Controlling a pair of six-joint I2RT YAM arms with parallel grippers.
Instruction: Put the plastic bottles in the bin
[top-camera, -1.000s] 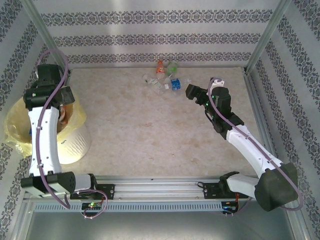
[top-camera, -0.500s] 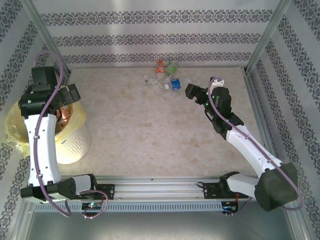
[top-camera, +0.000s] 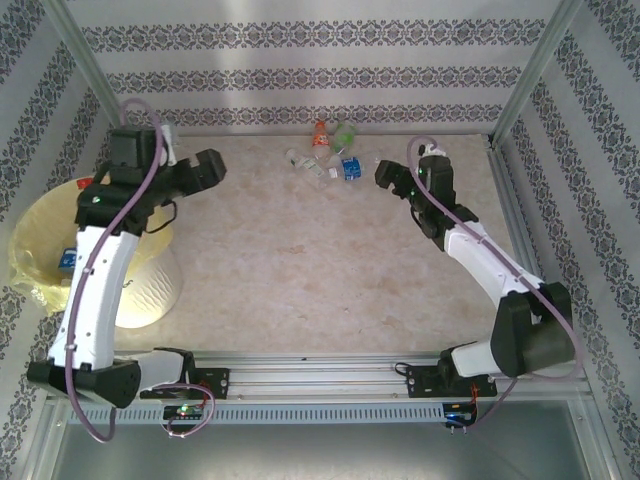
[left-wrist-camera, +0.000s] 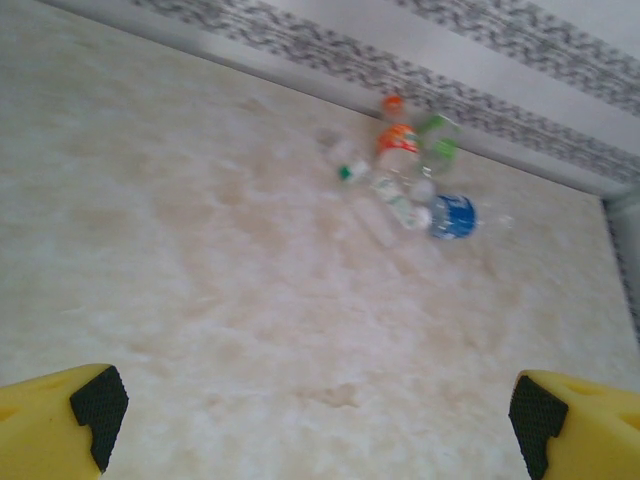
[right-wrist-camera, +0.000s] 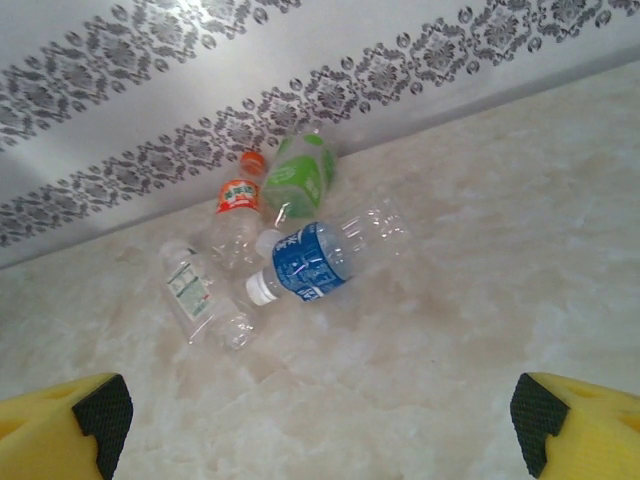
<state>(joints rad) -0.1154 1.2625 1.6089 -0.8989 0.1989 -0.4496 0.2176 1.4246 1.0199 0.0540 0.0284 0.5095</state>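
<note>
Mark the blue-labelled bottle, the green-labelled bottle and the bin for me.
Blue-labelled clear plastic bottle (right-wrist-camera: 305, 262): right wrist view, on its label.
Green-labelled plastic bottle (right-wrist-camera: 300, 175): right wrist view, on its label.
Round bin lined with pale yellow bag (top-camera: 155, 282): top external view, on its outer wall.

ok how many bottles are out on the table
4, clustered by the back wall: orange-label bottle, green-label bottle beside it, blue-label bottle in front, clear bottle leftmost. Another may be hidden.
</note>
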